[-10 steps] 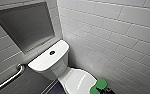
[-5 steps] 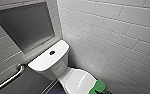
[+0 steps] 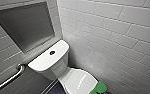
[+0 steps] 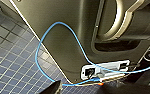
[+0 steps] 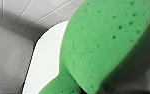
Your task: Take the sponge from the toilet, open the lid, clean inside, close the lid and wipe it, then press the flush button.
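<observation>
Showing at five o'clock from the flush button [image 3: 52,52], the sponge [image 3: 101,87] sits at the closed lid's [image 3: 78,80] front edge. I cannot tell whether the left gripper is spread or clamped.

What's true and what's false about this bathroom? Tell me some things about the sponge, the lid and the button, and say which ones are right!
1. The sponge is green. True.
2. The lid is standing open. False: it is down, shut over the bowl.
3. The flush button sits in the top of the tank. True.
4. The sponge lies on the tank. False: it is near the front end of the lid, away from the tank.
5. A metal rail runs along the wall beside the tank. True.
</observation>
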